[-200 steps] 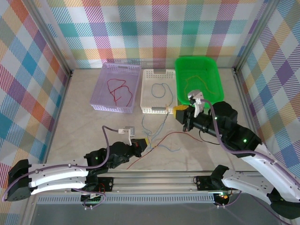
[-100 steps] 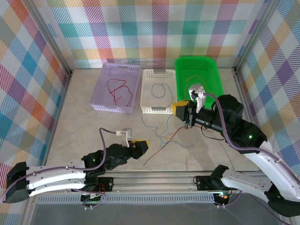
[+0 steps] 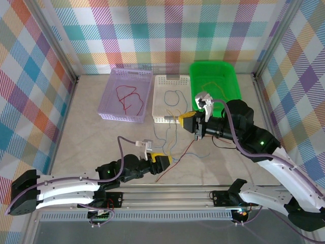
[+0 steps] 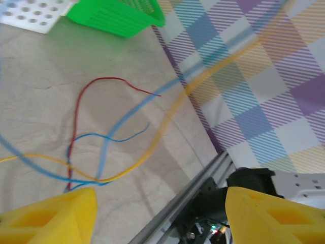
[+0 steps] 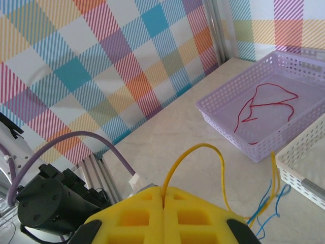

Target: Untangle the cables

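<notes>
Thin cables lie tangled on the table between my arms: a red one (image 3: 176, 160) (image 4: 76, 117), blue ones (image 3: 175, 133) (image 4: 116, 138) and a yellow one (image 4: 152, 147) (image 5: 203, 146). My right gripper (image 3: 186, 122) (image 5: 163, 191) is shut on the yellow cable, which arcs up from its pads and drops toward the blue strands (image 5: 266, 203). My left gripper (image 3: 162, 163) (image 4: 161, 199) sits low near the front rail, open, with nothing between its yellow fingers (image 4: 51, 216); the cables lie just beyond it.
Three baskets line the back: a purple basket (image 3: 112, 104) (image 5: 223, 116) holding a red cable (image 5: 264, 99), a white basket (image 3: 158, 101) holding a blue one, and a green basket (image 3: 195, 76) holding a yellow-orange one. Plaid walls enclose the table; the metal rail (image 3: 167, 190) runs along the front.
My left gripper has opened and let go of the cables, shifting slightly right. My right gripper has moved left with the yellow cable still pinched.
</notes>
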